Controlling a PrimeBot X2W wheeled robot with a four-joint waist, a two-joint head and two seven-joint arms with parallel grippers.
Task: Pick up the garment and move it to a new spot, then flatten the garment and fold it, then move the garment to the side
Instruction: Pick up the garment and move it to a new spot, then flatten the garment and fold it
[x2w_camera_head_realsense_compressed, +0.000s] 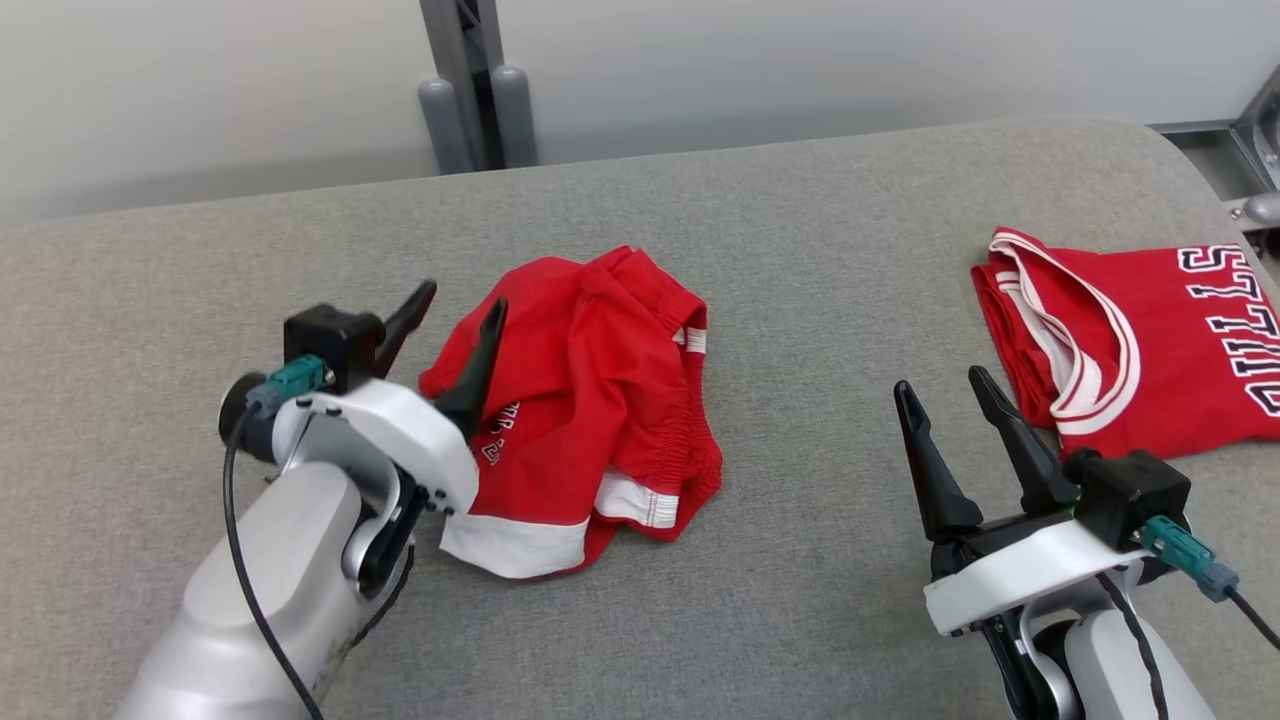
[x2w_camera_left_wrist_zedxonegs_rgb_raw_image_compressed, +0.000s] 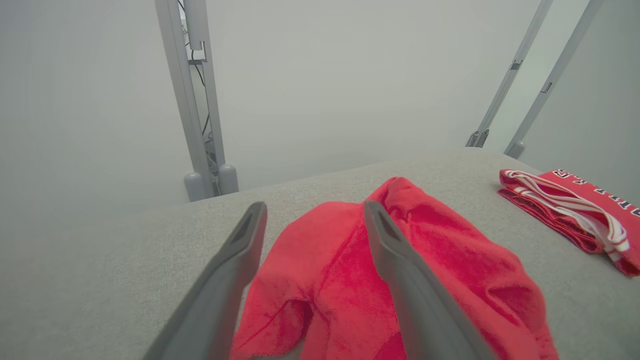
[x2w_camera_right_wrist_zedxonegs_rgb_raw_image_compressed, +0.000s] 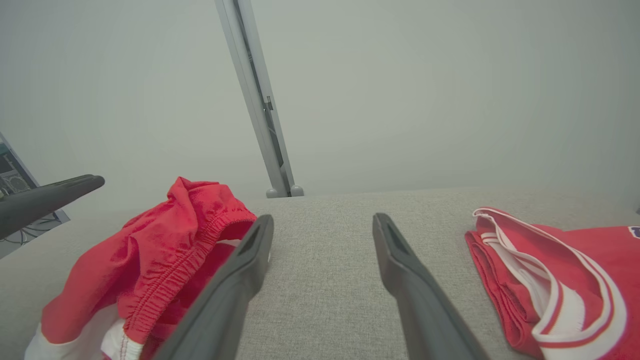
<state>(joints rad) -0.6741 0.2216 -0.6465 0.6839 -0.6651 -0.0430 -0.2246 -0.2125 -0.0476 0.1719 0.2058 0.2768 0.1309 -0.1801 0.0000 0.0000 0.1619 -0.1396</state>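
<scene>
Crumpled red shorts (x2w_camera_head_realsense_compressed: 590, 400) on grey table (x2w_camera_head_realsense_compressed: 800, 250), well left of folded jersey (x2w_camera_head_realsense_compressed: 1130, 340). Left gripper (x2w_camera_head_realsense_compressed: 463, 296) at shorts' edge farthest from jersey, fingers spread wide, gripping nothing. Right gripper (x2w_camera_head_realsense_compressed: 940, 380) just beside jersey, equally wide, empty.

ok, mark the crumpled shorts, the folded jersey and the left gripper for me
crumpled shorts (x2w_camera_head_realsense_compressed: 590, 400), head view, red fabric in the middle of the heap.
folded jersey (x2w_camera_head_realsense_compressed: 1180, 370), head view, plain red panel between collar trim and lettering.
left gripper (x2w_camera_head_realsense_compressed: 463, 296), head view, midway between its two open fingertips.
</scene>
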